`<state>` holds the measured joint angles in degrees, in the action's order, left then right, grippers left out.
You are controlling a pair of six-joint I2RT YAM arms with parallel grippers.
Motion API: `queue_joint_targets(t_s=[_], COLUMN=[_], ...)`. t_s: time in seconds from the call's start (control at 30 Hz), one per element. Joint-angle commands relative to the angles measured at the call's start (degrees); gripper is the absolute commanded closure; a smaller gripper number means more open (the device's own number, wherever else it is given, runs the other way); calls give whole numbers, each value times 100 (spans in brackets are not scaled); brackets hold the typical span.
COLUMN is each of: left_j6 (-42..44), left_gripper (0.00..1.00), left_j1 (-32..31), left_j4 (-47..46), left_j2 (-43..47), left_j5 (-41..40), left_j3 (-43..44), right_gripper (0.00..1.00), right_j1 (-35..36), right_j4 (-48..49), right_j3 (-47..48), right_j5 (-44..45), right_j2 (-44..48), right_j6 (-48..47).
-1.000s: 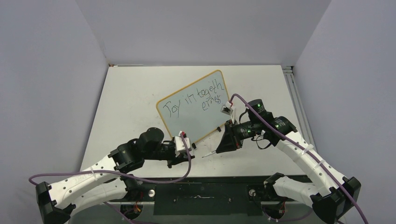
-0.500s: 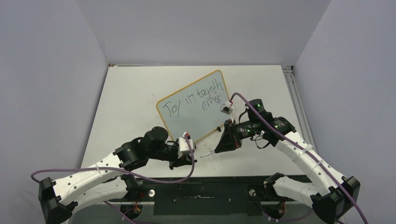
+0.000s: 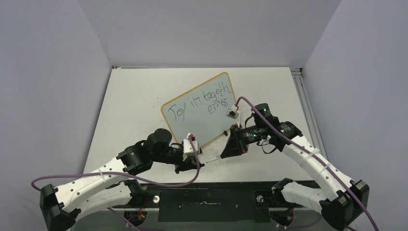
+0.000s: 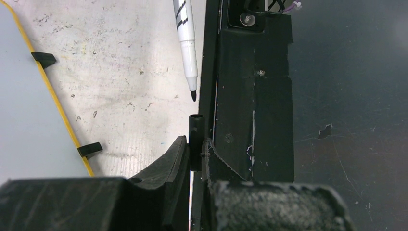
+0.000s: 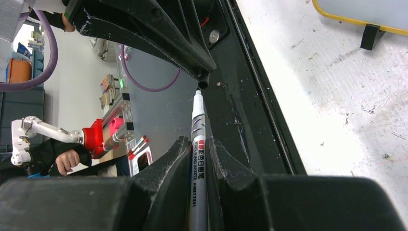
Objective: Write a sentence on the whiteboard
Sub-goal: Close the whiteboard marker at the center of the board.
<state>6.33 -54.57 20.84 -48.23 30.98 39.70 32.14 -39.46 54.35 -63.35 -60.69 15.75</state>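
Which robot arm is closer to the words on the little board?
The right arm. Its wrist sits beside the whiteboard at its right edge, just by the end of the sentence. The left arm is lower, off the board's near corner, farther from the writing.

- Left arm (image 3: 91, 180): laid low from its base at the lower left, with the forearm directed rightward along the near edge.
- Left gripper (image 4: 195, 145): pointed rightward. The jaws are closed on a small black cap (image 4: 195, 127), which is clamped between the fingertips and protrudes past them.
- Right arm (image 3: 315, 163): bent at the elbow above its base at the lower right, with the forearm angled leftward and down.
- Right gripper (image 5: 199, 144): the jaws are closed on the barrel of a marker (image 5: 197, 120). Its bare tip is aimed at the cap and set just short of it.
- The two grippers are set facing each other, near but apart.
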Motion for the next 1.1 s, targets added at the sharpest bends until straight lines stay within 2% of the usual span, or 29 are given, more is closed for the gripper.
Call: queue_joint_targets(t_s=[0.0, 1.07], left_j6=[-100, -250], left_gripper=[100, 100], left_j1=[75, 231], left_j4=[-367, -462], left_j2=[32, 15], left_j5=[261, 480], left_j3=[134, 130], right_gripper=[95, 95], right_j1=[73, 243], right_j4=[350, 668], right_j3=[-68, -157], right_j5=[25, 17], right_j2=[-35, -51], right_j6=[11, 243])
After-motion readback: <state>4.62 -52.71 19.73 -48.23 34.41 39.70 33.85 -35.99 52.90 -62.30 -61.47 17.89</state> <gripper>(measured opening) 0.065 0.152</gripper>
